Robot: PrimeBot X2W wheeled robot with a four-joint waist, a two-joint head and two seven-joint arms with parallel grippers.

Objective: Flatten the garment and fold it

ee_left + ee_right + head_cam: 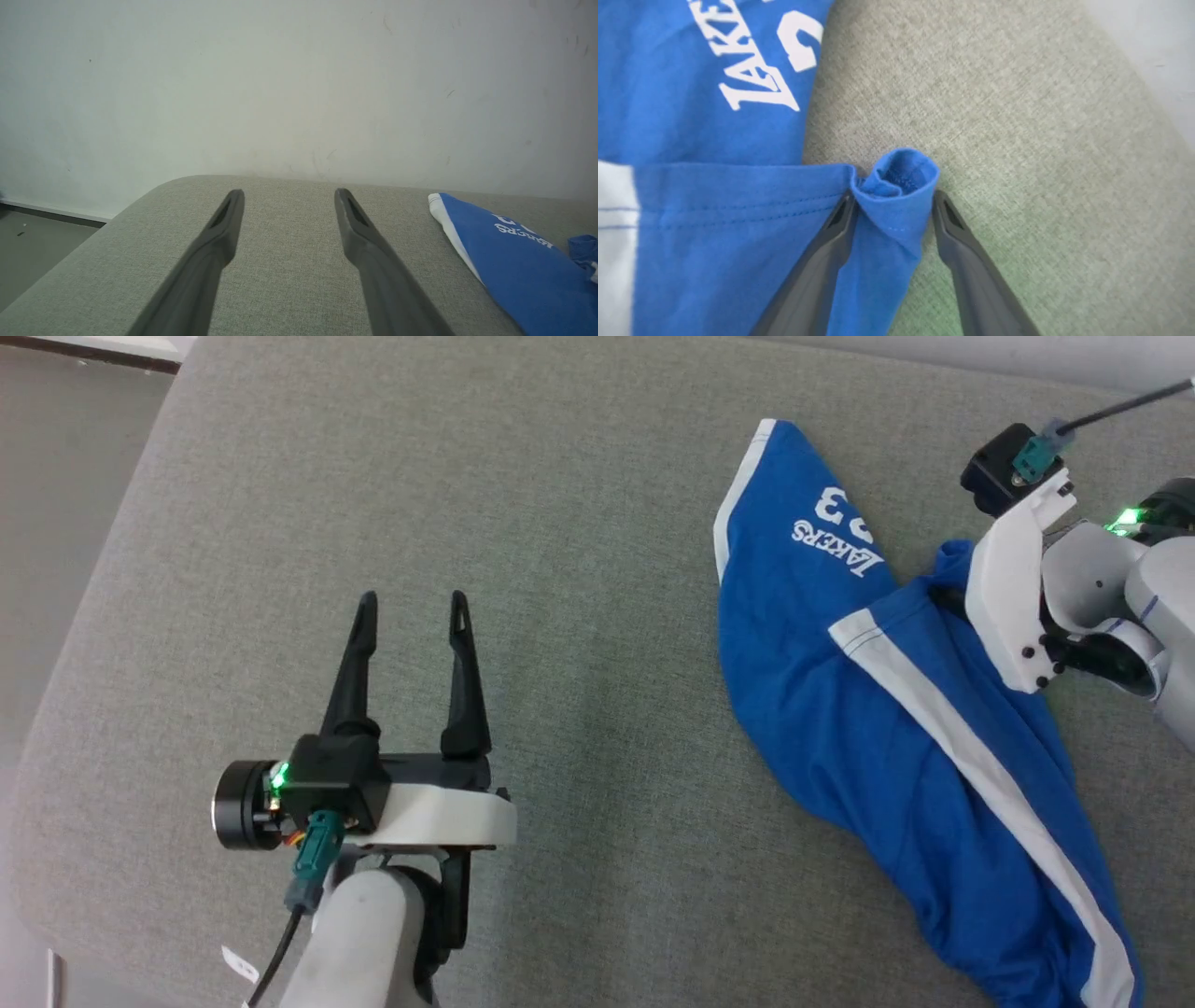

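Head view: a bright blue pair of thin athletic shorts with white side stripes lies on the right part of a grey woven upholstered surface. Its long axis runs diagonally. One white-edged hem points toward the far edge, and the other end reaches the near right corner. The white "Lakers" print sits near the far hem, upside down from here. A second layer with a white stripe lies folded over the middle. The left gripper stands over the bare near-left part, well apart from the shorts, with its jaws spread and fingers pointing toward the far edge. The right gripper is at the shorts' right edge, its fingers mostly hidden behind its white housing.

Left wrist view: the spread dark fingers are over bare cloth, and the shorts' far hem lies to the right. A pale wall rises behind the surface's far edge.

Right wrist view: the jaws are spread on either side of a small rolled-up fold of blue hem. The fold reaches both fingers but does not look squeezed. The print lies beyond on the left.
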